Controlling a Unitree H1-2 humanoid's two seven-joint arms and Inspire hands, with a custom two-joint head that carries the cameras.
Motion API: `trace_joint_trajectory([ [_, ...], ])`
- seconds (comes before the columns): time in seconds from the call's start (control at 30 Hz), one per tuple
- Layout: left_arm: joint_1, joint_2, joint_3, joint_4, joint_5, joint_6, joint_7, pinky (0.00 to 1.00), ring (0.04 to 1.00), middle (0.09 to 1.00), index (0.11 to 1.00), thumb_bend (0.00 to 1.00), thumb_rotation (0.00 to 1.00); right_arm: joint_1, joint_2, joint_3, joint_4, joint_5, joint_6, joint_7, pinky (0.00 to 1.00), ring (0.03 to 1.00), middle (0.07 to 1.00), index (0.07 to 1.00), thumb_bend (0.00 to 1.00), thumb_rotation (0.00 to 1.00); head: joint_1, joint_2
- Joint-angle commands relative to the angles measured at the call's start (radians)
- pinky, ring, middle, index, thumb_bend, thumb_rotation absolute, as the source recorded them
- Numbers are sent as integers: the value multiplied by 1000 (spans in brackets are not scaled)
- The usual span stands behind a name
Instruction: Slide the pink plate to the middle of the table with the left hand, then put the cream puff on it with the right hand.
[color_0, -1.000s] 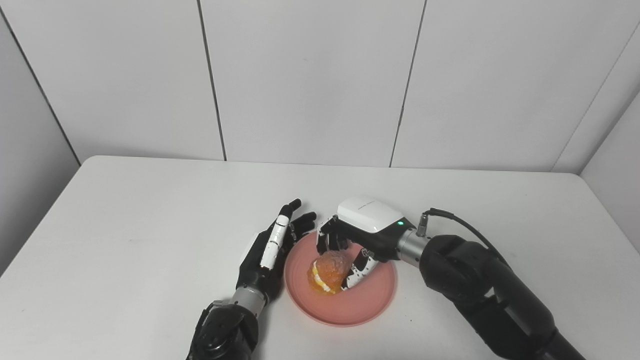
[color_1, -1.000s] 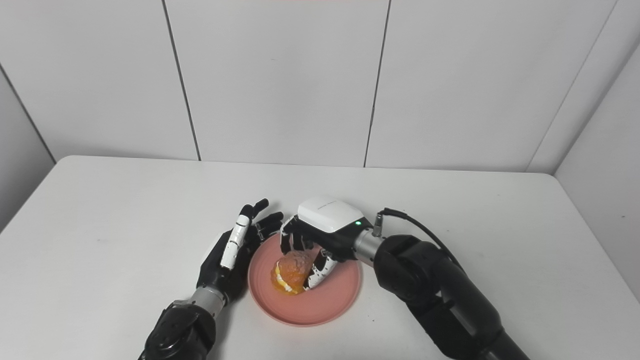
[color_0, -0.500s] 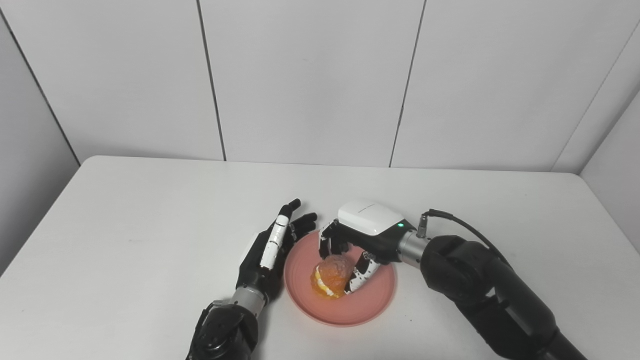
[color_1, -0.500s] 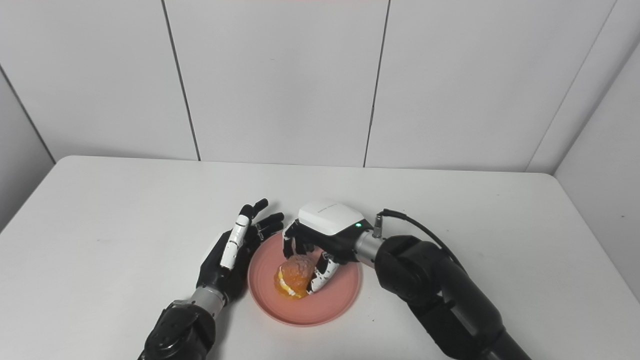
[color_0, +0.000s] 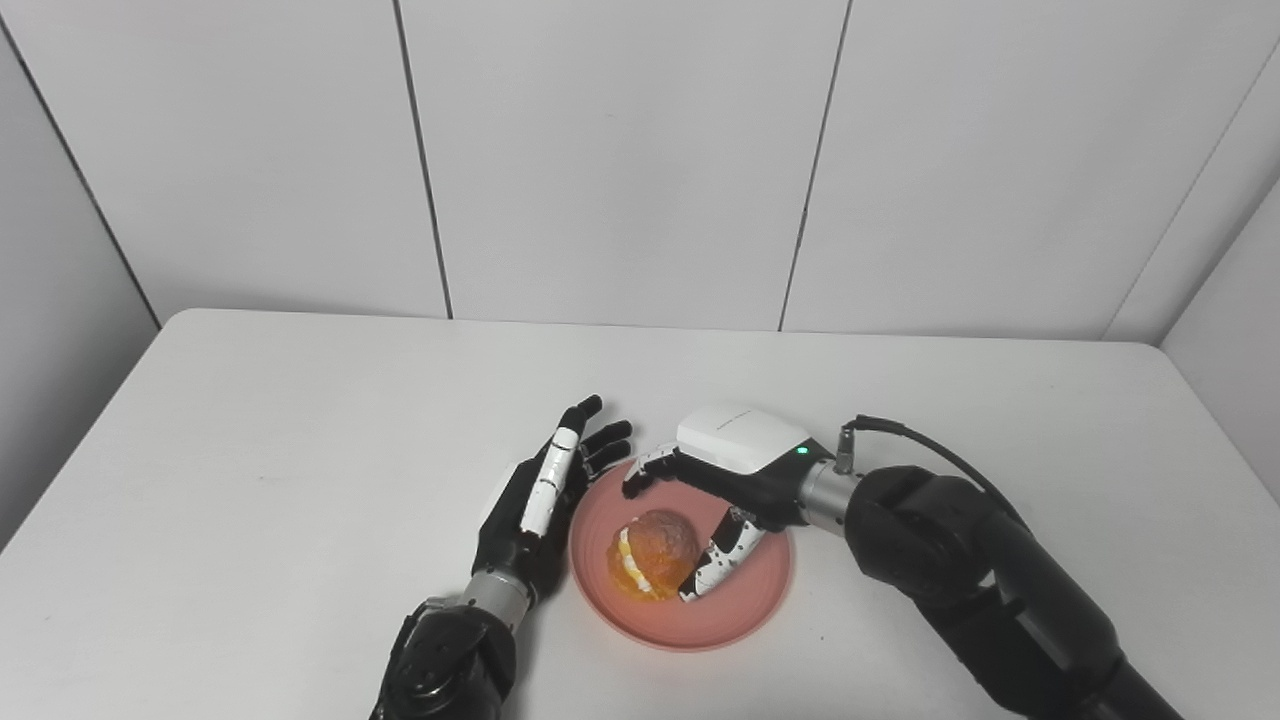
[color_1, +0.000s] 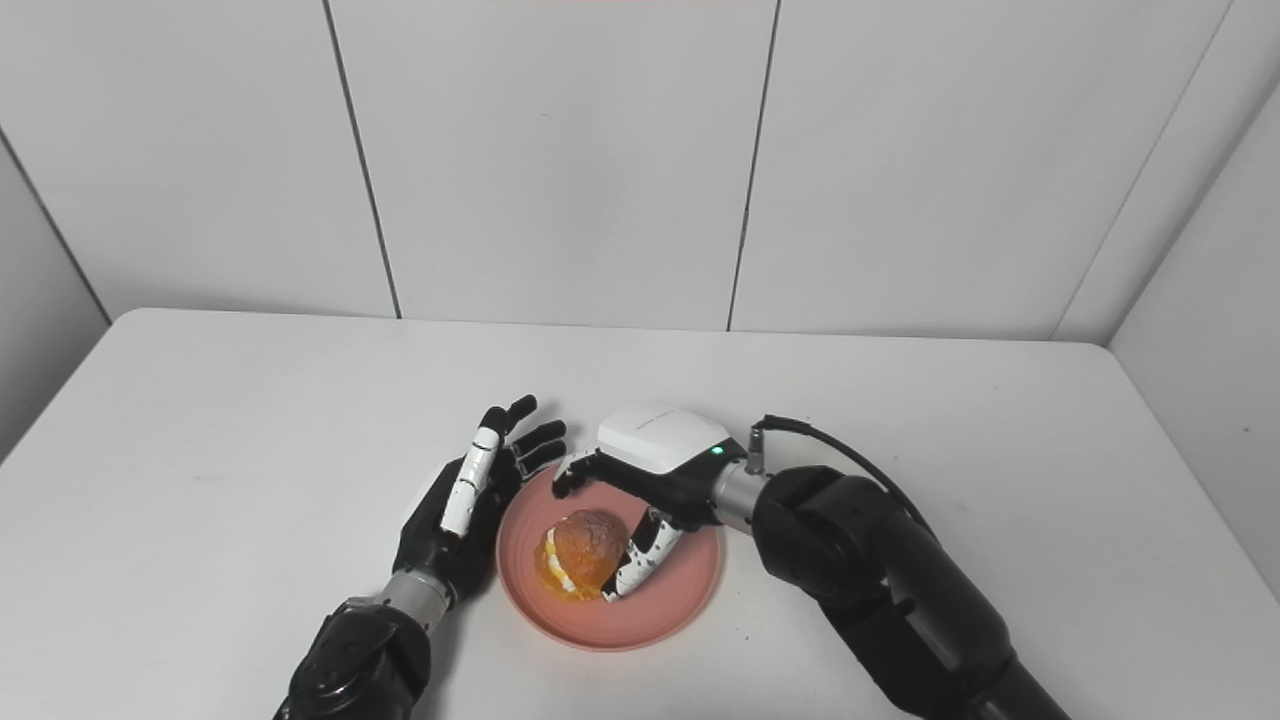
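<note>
The pink plate lies near the middle of the white table, toward the front. On its left half rests the cream puff, golden brown with a band of white cream. My right hand hovers over the plate's back part, open, with fingers spread above and beyond the puff and the thumb beside the puff's right side. My left hand stands on edge along the plate's left rim, open, fingers straight and pointing away from me.
The white table ends at a white panelled wall behind. A black cable loops from my right wrist.
My right hand's fingers have spread apart and let go of the cream puff, which has settled lower onto the plate. My left hand has stayed put.
</note>
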Motion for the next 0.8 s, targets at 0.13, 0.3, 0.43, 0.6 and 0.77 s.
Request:
trace_joint_trajectory([
  [0.13,9,-4,8,8,-12,54,-1,880,864,837,897,657,848,-53,-3,-37,-41,1,32,11,661,826,848,808,1000,389,-1,0],
  [0.3,10,-6,8,9,-6,45,4,892,863,848,903,679,841,-59,-3,-95,-98,33,73,31,642,825,853,821,1000,406,0,0],
  [0.43,13,-5,3,13,9,20,7,880,889,866,904,689,836,-43,-6,-173,-182,82,127,26,653,806,828,805,1000,440,-5,-1],
  [0.6,17,1,-3,22,30,-24,7,853,912,891,913,685,853,67,24,-255,-257,110,132,-76,600,754,819,821,901,654,-10,-4],
  [0.77,29,-5,0,32,36,-98,2,924,961,944,929,681,848,237,142,-348,-233,180,82,-317,638,770,838,851,797,829,-16,-3],
])
